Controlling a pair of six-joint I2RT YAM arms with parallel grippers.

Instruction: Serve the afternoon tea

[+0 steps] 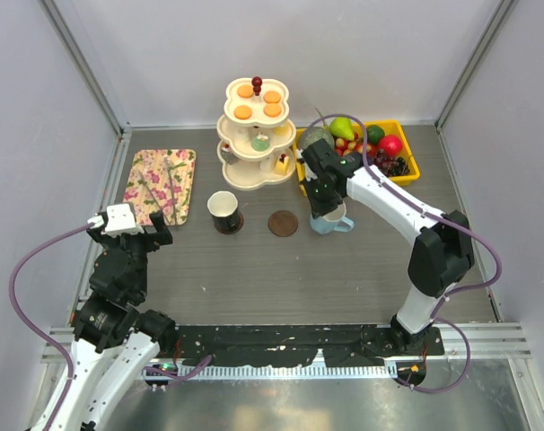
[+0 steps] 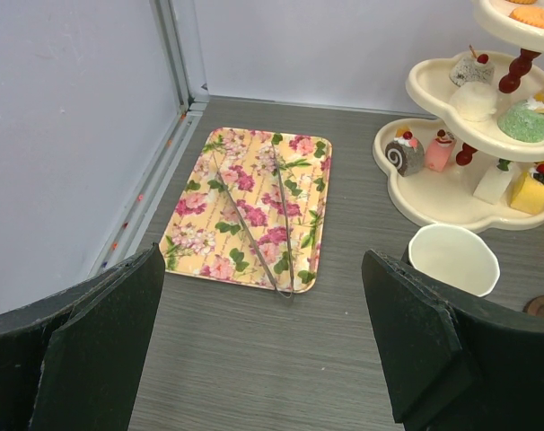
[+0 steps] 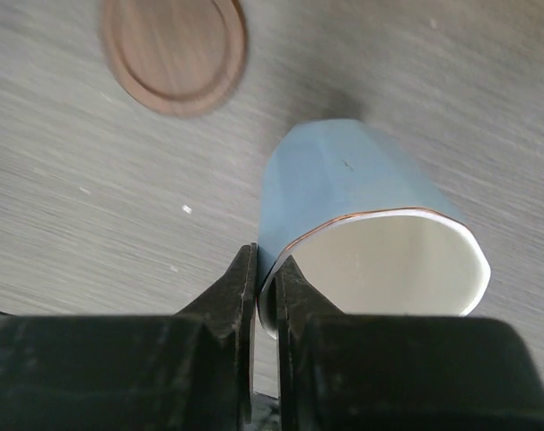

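Pinches the white-and-blue mug (image 3: pixel 344 197) by its rim with the right tool (image 3: pixel 265 269) — one finger inside the wall, one outside, shut on the thin edge, a grip that leaves the base free for setting down. Holds it just beside the bare brown coaster (image 3: pixel 173 54), probably the spot meant for it. Holds the left tool (image 2: pixel 263 269) wide open and empty above the bench (image 2: pixel 344 359), near the flowered tray (image 2: pixel 200 206) and its tongs (image 2: pixel 285 224) — out of the way. Shows the black mug (image 1: pixel 223 206) standing before the tiered stand (image 1: pixel 245 180), sweets (image 1: pixel 245 112) on its tiers.
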